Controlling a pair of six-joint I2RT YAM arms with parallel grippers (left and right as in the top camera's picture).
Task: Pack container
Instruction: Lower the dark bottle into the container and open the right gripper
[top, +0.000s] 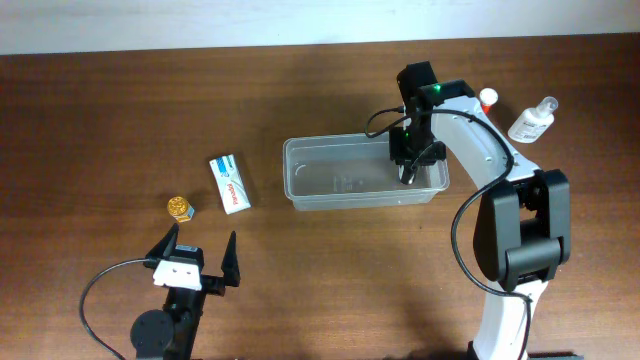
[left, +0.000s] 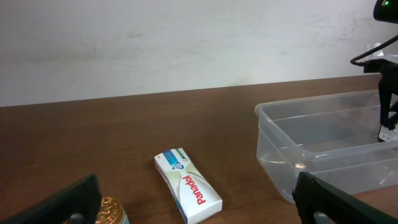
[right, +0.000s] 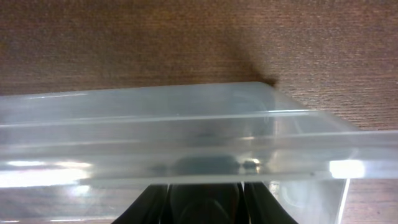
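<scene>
The container is a clear, shallow plastic tub with rounded corners and a rim. It stands on the brown wooden table, slightly right of centre in the overhead view, with its long sides running left to right. No loose item is visible inside it.

The right gripper points down into the right end of the container. In the right wrist view the container's rim and wall cross the whole frame, and the gripper shows only at the bottom edge. Its jaws stand close together. A dark shape shows through the plastic just above them. It cannot be told whether the jaws clasp anything.

The white box lies flat on the table, left of the container and apart from it. In the left wrist view the box carries red lettering that reads "panadol". The small gold-capped jar stands further left, near the box but not touching it. The left wrist view shows only its top, at the lower edge.

The left gripper is at the near left of the table, below the jar and box. Its jaws are spread wide and hold nothing.

Right of the container, beyond the right arm, a clear bottle lies near the far edge. A small red-and-white item is beside it.
</scene>
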